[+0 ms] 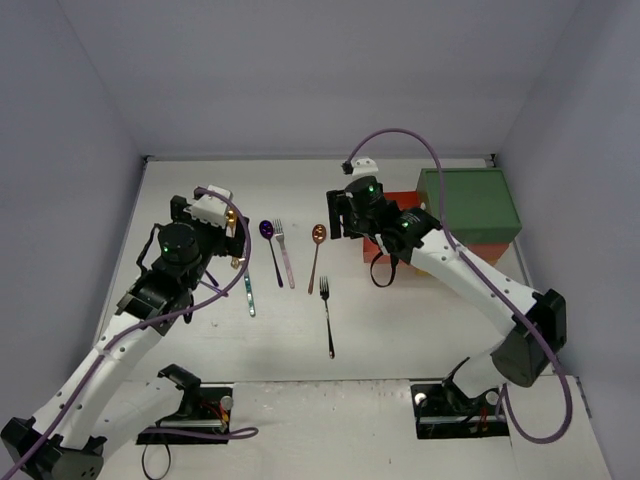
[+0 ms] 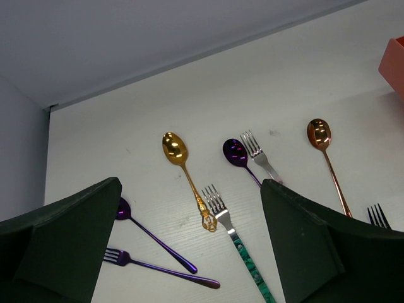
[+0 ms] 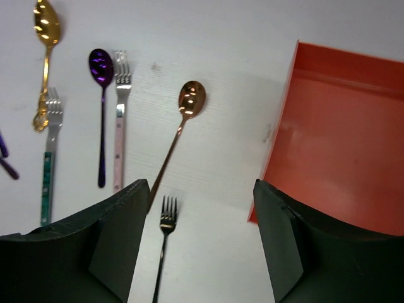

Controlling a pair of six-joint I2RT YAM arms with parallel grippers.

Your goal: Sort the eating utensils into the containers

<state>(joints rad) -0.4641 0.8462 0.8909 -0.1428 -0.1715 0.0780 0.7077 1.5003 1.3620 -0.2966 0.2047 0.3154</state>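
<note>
Hovering well left of the copper spoon [image 1: 319, 234], the left gripper [image 2: 189, 189] has its jaws spread wide and holds nothing. Furthest left of the copper spoon lie a far-left purple spoon [image 2: 151, 237] and a purple fork [image 2: 164, 270]. Only the left wrist view shows them properly, with the spoon bowl part-hidden behind a finger [image 2: 76, 246]. In the top view the left arm covers them, and the right wrist view catches just two dark ends at its left edge.

Next comes the gold spoon [image 2: 183, 167], mostly hidden under the gripper in the top view. The teal-handled fork [image 1: 248, 293] sits beside it, its handle end cut off in the left wrist view. The purple spoon [image 1: 266, 230] and the pink-handled fork [image 1: 286, 258] lie side by side, just left of the copper spoon. The pink handle shows only in the top and right wrist views; a finger blocks it in the left wrist view.

The black fork [image 1: 327, 318] lies just right of the copper spoon's handle end, toward the arm bases. The left wrist view gets only its tines.

The right gripper [image 3: 201, 186] hangs just right of the copper spoon, jaws parted, gripping nothing.

Right of the copper spoon stand the containers [image 1: 468, 205], green box on top. The red-orange drawer [image 3: 341, 139] is pulled out toward the spoon, and only the right wrist view shows its inside clearly. The lower layers are largely hidden behind the right arm. All utensils lie on the table [image 1: 400, 330], outside the containers.
</note>
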